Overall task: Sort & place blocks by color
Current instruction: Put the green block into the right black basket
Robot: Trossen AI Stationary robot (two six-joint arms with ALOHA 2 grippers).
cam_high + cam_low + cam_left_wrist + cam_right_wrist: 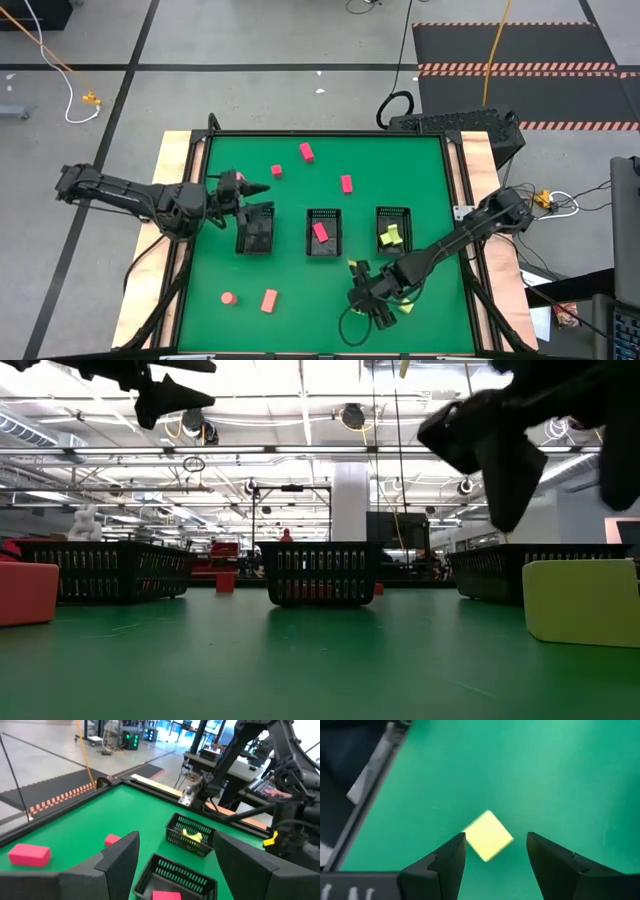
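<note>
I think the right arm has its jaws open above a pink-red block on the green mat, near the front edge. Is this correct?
Not quite. The block between the open jaws of the right gripper is yellow-green, not pink-red, as the right wrist view shows. The rest holds: it lies on the green mat near the front edge.

Two dark, near-black jointed arms, the left arm (130, 195) and the right arm (470, 232), are built of chunky segments linked by rounded joints. Each ends in a two-finger gripper: the left gripper (172, 865) and right gripper (495, 857) carry broad, angular, matte black fingers (445, 862) with faceted edges.
</note>
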